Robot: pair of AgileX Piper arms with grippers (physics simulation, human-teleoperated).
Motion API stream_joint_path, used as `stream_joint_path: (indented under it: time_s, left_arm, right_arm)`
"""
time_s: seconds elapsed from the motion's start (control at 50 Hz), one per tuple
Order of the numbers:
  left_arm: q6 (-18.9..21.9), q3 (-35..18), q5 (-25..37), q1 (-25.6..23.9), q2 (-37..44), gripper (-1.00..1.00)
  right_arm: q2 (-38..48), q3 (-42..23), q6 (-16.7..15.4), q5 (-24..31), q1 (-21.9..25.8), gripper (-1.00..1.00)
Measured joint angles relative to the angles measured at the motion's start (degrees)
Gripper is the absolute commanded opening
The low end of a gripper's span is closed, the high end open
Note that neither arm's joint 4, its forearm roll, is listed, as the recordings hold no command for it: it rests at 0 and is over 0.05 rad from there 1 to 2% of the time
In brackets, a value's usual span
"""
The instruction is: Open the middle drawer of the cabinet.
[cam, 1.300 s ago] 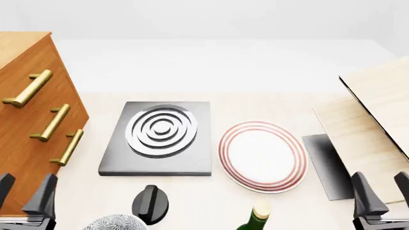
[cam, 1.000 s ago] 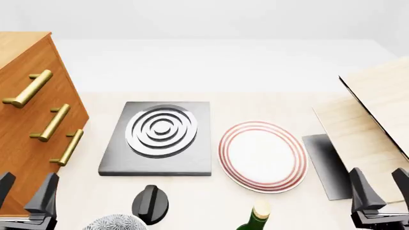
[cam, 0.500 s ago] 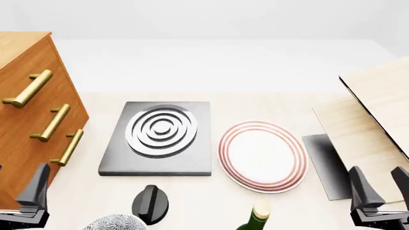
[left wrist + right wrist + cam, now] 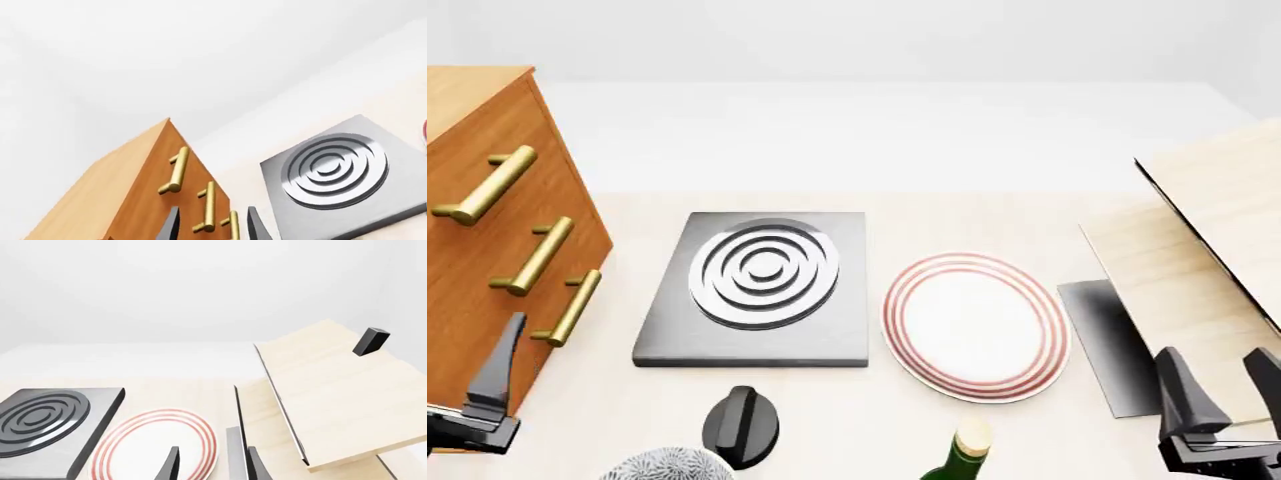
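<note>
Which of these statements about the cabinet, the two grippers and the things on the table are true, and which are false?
1. All three drawers of the cabinet are shut. True.
2. The left gripper is shut on the handle of the middle drawer. False: it is open and apart from the handle.
3. The plate lies to the right of the grey hob in the front view. True.
4. The right gripper holds the bottle. False: it is open and holds nothing.
5. A bowl stands on the plate. False: nothing is on the plate.
</note>
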Motion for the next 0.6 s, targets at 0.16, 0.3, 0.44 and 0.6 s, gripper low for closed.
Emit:
stream_joint_path:
  time_s: [0.16, 0.3, 0.44, 0.6]
  left_arm:
    - [9.31, 4.74, -11.27, 0.77, 7.07, 1.0]
    - [17.36, 9.15, -27.07, 2.31, 18.61, 1.0]
    - [23.35, 11.34, -42.56, 4.08, 31.92, 1.0]
    - [28.52, 12.53, -57.38, 5.74, 45.95, 1.0]
  right_arm:
    - [0.06, 0.0, 0.0, -0.06, 0.0, 1.0]
    - [0.05, 0.0, 0.0, -0.05, 0.01, 1.0]
    - [0.03, 0.0, 0.01, -0.03, 0.01, 1.0]
    - [0.02, 0.0, 0.0, -0.01, 0.01, 1.0]
